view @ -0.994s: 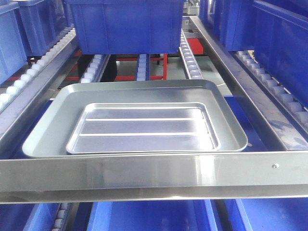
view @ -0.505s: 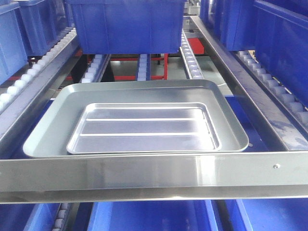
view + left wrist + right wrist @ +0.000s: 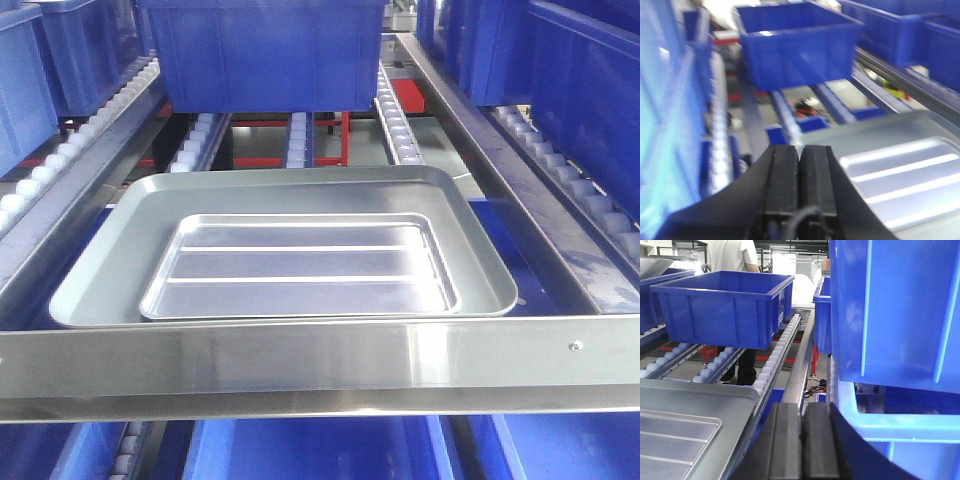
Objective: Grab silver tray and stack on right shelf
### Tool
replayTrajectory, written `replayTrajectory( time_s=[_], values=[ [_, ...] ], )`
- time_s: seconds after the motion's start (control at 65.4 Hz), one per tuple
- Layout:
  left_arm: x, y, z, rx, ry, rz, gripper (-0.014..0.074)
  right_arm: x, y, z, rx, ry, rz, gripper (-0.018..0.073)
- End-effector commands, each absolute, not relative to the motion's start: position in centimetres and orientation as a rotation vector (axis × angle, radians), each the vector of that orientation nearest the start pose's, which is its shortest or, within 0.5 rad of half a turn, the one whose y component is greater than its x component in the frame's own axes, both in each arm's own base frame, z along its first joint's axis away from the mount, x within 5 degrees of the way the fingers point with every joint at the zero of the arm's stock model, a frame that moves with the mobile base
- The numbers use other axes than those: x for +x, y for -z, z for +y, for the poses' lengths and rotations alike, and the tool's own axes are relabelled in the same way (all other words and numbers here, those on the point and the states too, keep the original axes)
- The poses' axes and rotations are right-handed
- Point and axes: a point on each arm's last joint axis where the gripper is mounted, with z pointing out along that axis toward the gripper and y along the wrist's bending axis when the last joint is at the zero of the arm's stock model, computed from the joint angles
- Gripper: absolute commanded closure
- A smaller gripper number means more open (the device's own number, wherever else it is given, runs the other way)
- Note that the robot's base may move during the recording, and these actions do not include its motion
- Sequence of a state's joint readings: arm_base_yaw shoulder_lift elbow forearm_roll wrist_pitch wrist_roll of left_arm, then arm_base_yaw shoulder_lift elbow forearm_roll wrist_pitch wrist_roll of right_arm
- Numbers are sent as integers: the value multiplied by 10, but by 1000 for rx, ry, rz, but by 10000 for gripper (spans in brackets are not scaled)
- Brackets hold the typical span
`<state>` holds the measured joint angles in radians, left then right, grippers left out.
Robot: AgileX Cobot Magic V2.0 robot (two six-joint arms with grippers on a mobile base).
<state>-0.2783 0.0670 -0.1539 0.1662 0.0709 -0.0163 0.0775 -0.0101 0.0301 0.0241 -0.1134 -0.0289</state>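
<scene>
A: Where's the silver tray [image 3: 300, 268]?

B: Flat and upright on the shelf [image 3: 300, 355], just behind its polished front bar, long side parallel to the bar. It is nested inside a bigger, duller grey tray [image 3: 110, 270], near that tray's front edge.

A: Its look?

B: Shiny rectangular metal, rounded corners, low raised rim, two long ridges splitting the base into three bands. Nothing lies in it.

A: And the shelf?

B: Steel frame with rails of small white rollers sloping away behind the front bar. The wrist views show the tray's ridged base [image 3: 900, 175] and corner [image 3: 675, 435] resting level on it.
</scene>
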Motion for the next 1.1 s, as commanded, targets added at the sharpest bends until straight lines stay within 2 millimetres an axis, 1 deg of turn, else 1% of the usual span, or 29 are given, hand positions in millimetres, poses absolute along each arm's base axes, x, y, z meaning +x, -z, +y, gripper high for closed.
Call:
replayTrajectory(
  time_s=[0.0, 0.061, 0.199, 0.245, 0.382, 0.52, 0.581, 0.749, 1.086],
  values=[
    [50, -259, -10, 200, 50, 1276, 677, 52, -222, 3, -61, -35, 1286, 510],
    [52, -244, -6, 120, 18, 1275, 677, 52, -222, 3, -61, -35, 1286, 510],
    [55, -221, -1, 54, -75, 1241, 677, 52, -222, 3, -61, -35, 1286, 510],
    [56, -219, 1, 38, -97, 1269, 677, 52, -222, 3, -61, -35, 1286, 510],
    [56, -219, 2, 22, -88, 1270, 677, 52, -222, 3, -61, -35, 1286, 510],
    [56, -219, 2, 52, -116, 1271, 677, 52, -222, 3, -61, -35, 1286, 510],
    [56, -218, 1, 63, -102, 1279, 677, 52, -222, 3, -61, -35, 1286, 510],
    [58, -210, -2, 99, -59, 1372, 676, 52, -222, 3, -61, -35, 1286, 510],
    [58, -207, -5, 129, -22, 1393, 677, 52, -222, 3, -61, -35, 1286, 510]
  ],
)
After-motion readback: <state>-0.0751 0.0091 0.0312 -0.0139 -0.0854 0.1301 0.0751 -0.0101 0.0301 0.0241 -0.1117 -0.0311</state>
